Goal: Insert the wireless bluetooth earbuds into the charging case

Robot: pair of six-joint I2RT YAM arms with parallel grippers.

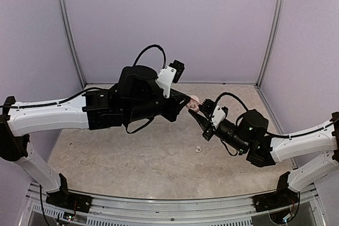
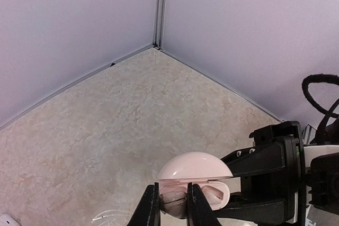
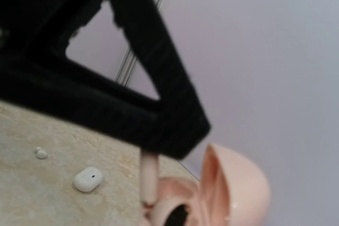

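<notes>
Earbud (image 3: pixel 150 175) in left claw (image 2: pixel 174 197) touches open case (image 2: pixel 195 166) held by right claw (image 1: pixel 197 111).

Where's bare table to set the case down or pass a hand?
Bare table: the near middle, left of the loose earbud, and the back-right corner behind the right gripper. Crowded at centre, where it meets the left gripper at the pink charging case.

Soft, even light, faint shadows; the right wrist view blurs the charging case (image 3: pixel 233 183).
</notes>
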